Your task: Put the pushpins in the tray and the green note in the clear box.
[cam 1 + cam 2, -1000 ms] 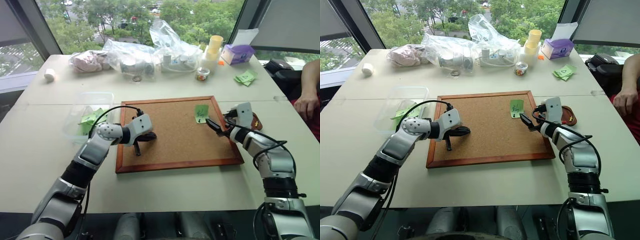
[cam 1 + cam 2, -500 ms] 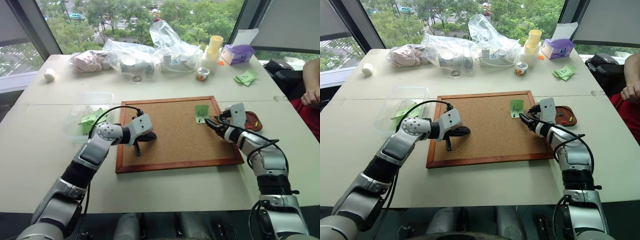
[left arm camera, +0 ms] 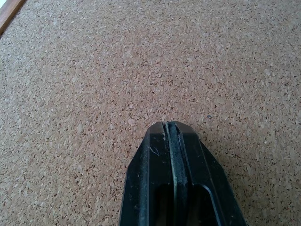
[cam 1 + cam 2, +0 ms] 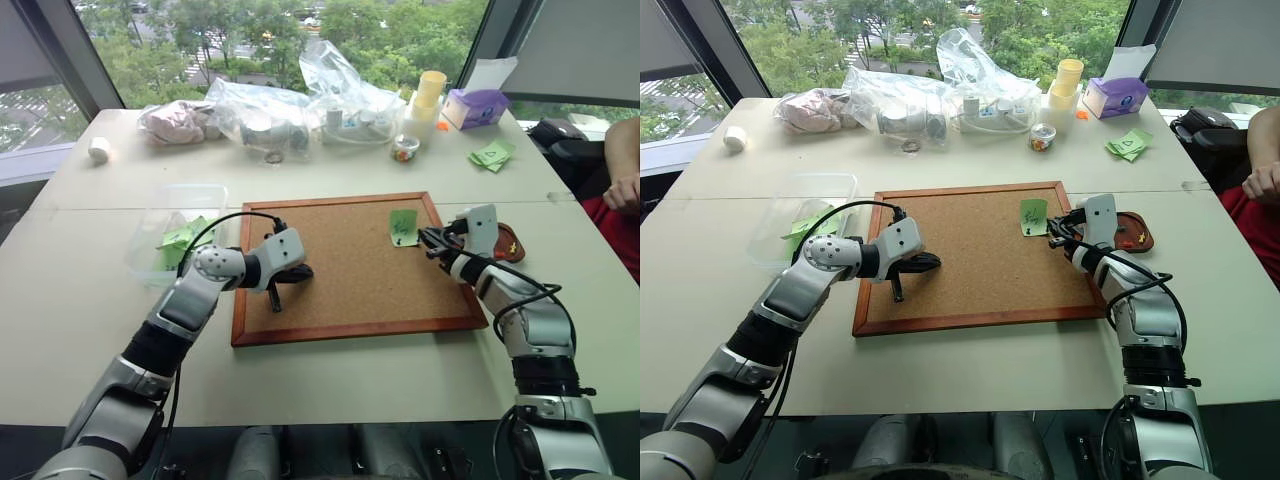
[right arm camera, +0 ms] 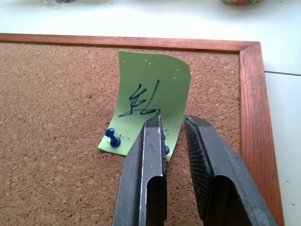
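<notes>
At the corkboard's (image 4: 340, 265) right edge, the right gripper (image 5: 173, 129), fingers narrowed, closes on a pushpin (image 5: 165, 149) in the green note (image 5: 150, 106); the next move calls for a straight pull out

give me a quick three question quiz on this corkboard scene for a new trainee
1. True or false: the green note is still pinned to the corkboard.
2. Which claw has its tips at the note's near corner: A left, B right?
3. What colour are the pushpins in the note?

Key
1. True; it has not been moved to the clear box.
2. B. The right claw has its fingers around a pin there; the left claw is shut over bare cork.
3. Blue.
</notes>
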`<state>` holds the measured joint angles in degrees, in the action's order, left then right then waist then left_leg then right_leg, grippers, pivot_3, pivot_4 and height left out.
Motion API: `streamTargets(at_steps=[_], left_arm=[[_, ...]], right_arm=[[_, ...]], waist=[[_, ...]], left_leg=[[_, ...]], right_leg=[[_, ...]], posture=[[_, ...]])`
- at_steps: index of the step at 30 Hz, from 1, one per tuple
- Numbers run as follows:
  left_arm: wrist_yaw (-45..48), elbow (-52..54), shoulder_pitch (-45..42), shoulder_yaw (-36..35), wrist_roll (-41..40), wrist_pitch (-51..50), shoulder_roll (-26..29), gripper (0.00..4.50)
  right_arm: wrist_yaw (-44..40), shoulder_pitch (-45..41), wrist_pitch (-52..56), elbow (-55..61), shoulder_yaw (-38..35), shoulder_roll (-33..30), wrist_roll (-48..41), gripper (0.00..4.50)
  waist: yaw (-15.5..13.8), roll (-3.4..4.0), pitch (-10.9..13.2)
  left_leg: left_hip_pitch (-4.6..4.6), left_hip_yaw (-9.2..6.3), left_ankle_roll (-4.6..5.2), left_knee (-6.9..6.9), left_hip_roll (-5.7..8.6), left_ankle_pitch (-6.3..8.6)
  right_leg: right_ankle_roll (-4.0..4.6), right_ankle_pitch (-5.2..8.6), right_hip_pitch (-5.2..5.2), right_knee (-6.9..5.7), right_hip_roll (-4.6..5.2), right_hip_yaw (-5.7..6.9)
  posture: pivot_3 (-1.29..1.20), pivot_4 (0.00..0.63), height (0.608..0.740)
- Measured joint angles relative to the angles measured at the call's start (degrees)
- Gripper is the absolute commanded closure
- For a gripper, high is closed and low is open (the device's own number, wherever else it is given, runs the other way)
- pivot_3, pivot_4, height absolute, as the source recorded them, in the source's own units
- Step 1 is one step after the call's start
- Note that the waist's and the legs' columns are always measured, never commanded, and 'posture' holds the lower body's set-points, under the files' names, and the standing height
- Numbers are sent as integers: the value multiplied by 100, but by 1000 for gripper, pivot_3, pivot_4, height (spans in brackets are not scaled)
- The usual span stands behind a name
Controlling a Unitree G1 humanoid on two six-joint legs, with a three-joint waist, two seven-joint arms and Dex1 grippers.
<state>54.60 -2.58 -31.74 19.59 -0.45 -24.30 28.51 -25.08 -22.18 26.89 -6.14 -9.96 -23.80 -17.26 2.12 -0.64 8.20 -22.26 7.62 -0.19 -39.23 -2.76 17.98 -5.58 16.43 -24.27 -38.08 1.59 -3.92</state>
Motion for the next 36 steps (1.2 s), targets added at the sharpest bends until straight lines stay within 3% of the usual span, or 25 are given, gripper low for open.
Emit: streamTargets(at_steps=[8, 11, 17, 25, 28, 35, 36], left_arm=[[1, -3, 0, 0, 0, 0, -2, 4500], [1, -3, 2, 0, 0, 1, -2, 4500], [0, 0, 6, -1, 1, 1, -2, 4500], [-2, 3, 9, -2, 1, 1, -2, 4500], [-2, 1, 9, -2, 1, 3, -4, 4500], [-2, -14, 4, -4, 1, 11, -15, 4500], [-2, -15, 5, -5, 1, 11, -17, 4500]], right_arm=[[-42, 107, 29, 156, 4, 16, -115, 3763], [-67, 149, 35, 156, 19, 17, -122, 2914], [-57, 149, 57, 154, 56, 17, -110, 74], [-63, 148, 110, 120, 60, 16, -105, 74], [-70, 146, 145, 85, 75, 17, -105, 890], [-108, 112, 150, -133, 190, 17, -75, 4470], [-113, 101, 148, -144, 193, 17, -64, 4470]], waist=[[0, 0, 0], [1, 0, 0], [1, 0, 0], [1, 0, 0], [1, 0, 0], [-2, 0, 0], [-3, 0, 0]], left_leg=[[0, 0, 0, 0, 0, 0], [0, 0, 0, 0, 0, 0], [0, 0, 0, 0, 0, 0], [0, 0, 1, 0, 0, 0], [0, 0, 1, 0, 0, 0], [0, 0, 1, 0, 0, 0], [0, 0, 1, 0, 0, 0]], right_leg=[[0, 0, 0, 0, 0, 0], [0, 0, 0, 0, 0, 0], [0, 0, 0, 0, 0, 0], [0, 0, 0, 0, 0, 0], [0, 0, 0, 0, 0, 0], [0, 0, 0, 0, 0, 0], [0, 0, 0, 0, 0, 0]], posture=[[0, 150, 738], [0, 150, 738], [0, 150, 738], [0, 150, 738], [0, 150, 738], [0, 150, 738], [0, 150, 738]])
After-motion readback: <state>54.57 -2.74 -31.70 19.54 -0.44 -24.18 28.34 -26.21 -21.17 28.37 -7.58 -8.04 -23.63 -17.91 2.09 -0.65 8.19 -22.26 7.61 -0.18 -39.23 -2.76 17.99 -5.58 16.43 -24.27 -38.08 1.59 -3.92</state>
